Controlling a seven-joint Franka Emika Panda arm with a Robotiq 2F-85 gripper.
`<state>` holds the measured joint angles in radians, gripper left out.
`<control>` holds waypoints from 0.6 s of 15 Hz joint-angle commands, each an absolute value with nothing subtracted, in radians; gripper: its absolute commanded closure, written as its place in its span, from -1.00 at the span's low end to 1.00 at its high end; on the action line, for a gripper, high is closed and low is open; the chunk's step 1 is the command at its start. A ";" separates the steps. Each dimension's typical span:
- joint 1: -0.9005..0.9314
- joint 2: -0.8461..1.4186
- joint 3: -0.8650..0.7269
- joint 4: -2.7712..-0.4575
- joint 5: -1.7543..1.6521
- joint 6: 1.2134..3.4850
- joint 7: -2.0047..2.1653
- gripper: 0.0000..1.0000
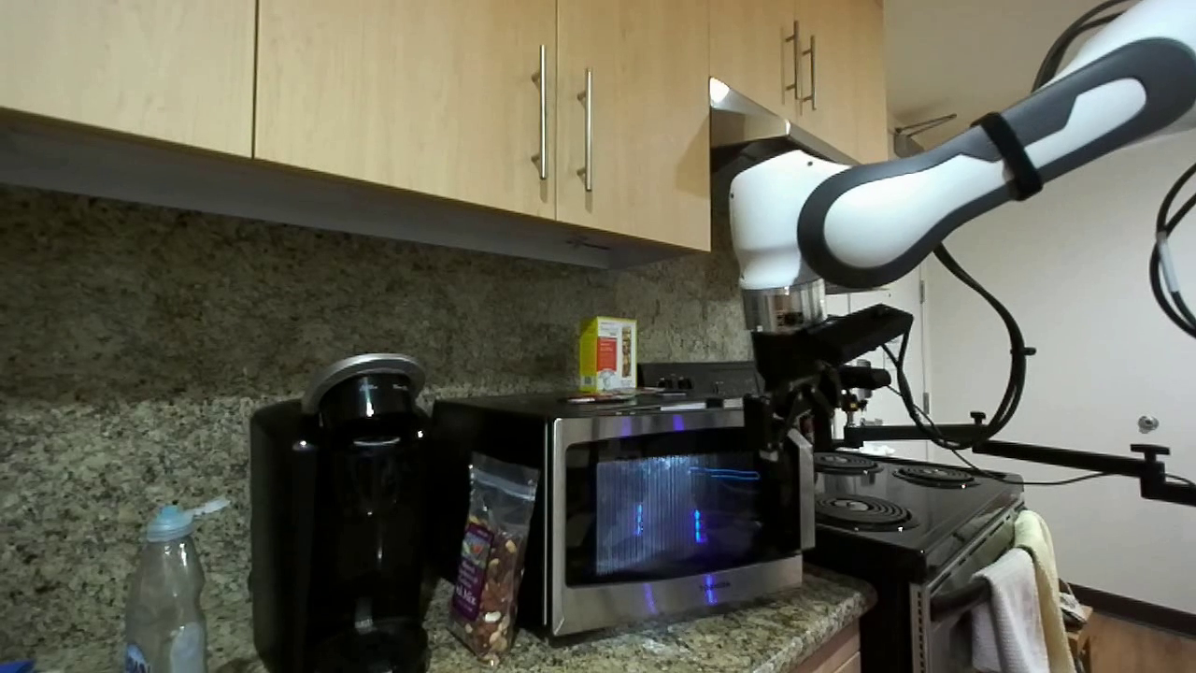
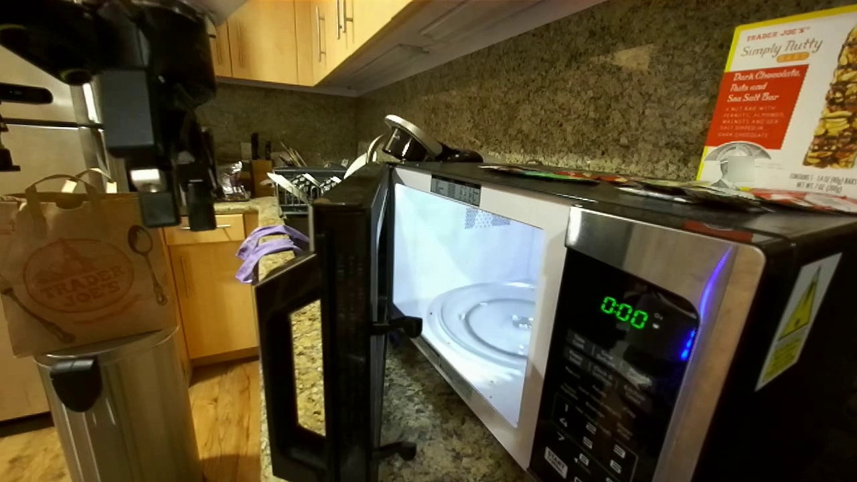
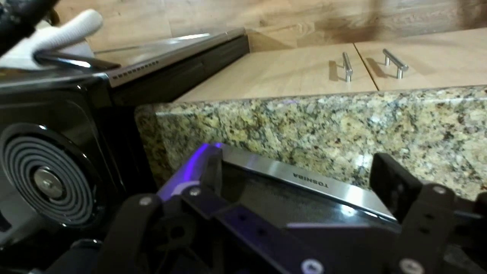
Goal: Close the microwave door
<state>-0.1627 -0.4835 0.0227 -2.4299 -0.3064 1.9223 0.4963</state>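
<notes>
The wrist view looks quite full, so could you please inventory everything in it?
Microwave door: one, dark glass and silver, lower middle
Countertop: one, speckled beige, middle
Cabinet doors: two, light wood, upper middle to right
Handles: two, silver, on those doors
Floor: one, brown wood, top
Stove: one, black, left
Coil burner: one, grey, on the stove
Towel: at least one, white, upper left
Unidentified shape: one, black, top left corner
Fingers: two, black, lower half, spread apart

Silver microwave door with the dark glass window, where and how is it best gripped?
Probably by the upright black-and-silver bar handle at the free edge of the door. Bring the black two-fingered hand in from the door's outer face, straddling the handle: in an exterior view it stands off that face, leaving a gap behind.
</notes>
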 commanded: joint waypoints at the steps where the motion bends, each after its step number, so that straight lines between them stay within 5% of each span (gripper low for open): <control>1: -0.203 -0.452 0.002 -2.375 -0.267 1.753 0.522 -1.00; 9: -0.225 -0.407 -0.022 -2.313 -0.216 1.565 0.600 -1.00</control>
<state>-0.2092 -0.4442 -0.0434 -2.3680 -0.2416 1.6630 0.5141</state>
